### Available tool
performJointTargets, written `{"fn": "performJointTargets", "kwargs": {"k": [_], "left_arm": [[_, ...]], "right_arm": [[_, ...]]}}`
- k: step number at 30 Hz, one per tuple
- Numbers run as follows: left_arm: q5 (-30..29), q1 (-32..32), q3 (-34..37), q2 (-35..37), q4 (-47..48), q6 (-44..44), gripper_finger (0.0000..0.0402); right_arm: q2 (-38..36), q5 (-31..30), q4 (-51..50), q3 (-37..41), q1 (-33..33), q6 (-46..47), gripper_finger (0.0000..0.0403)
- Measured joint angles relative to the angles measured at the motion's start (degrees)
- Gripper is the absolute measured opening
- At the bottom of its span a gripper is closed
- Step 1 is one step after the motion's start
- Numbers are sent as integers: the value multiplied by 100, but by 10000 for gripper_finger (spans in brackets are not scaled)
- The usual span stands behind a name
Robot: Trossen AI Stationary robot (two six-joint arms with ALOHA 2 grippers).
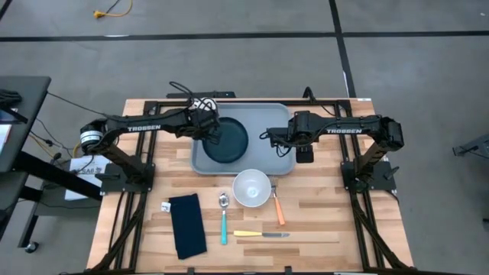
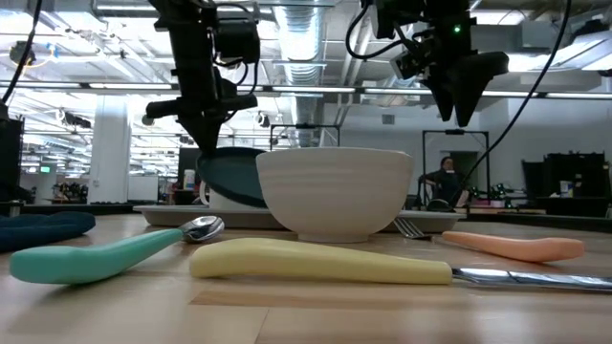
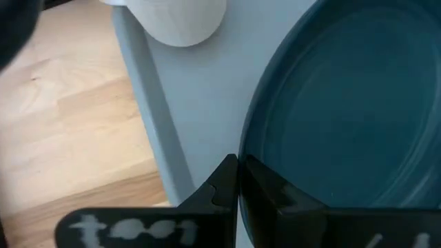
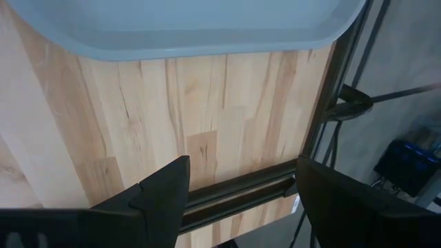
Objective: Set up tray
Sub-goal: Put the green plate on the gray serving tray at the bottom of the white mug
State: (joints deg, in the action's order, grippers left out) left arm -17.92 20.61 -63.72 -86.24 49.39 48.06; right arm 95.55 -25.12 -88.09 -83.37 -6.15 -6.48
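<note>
My left end effector is clenched on the rim of the dark plate, holding it tilted over the grey-blue tray, which sits at the far middle of the wooden surface. My right end effector hangs released above the tray's right edge. The white bowl sits just in front of the tray, with the spoon, knife and napkin nearer the front edge

plate half hidden behind bowl.
</note>
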Motion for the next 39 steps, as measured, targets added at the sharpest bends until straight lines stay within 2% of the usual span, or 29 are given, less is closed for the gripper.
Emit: {"fn": "performJointTargets", "kwargs": {"k": [25, 31, 35, 39], "left_arm": [[113, 28, 0, -7, -147, -187, 44], [554, 27, -2, -9, 248, -732, 46], [449, -12, -2, -11, 799, -1439, 45], [205, -71, -2, -11, 786, -2069, 37]], "right_arm": [[0, 109, 2, 0, 4, 3, 254], [0, 120, 2, 0, 4, 4, 254], [0, 120, 2, 0, 4, 4, 254], [0, 120, 2, 0, 4, 4, 254]]}}
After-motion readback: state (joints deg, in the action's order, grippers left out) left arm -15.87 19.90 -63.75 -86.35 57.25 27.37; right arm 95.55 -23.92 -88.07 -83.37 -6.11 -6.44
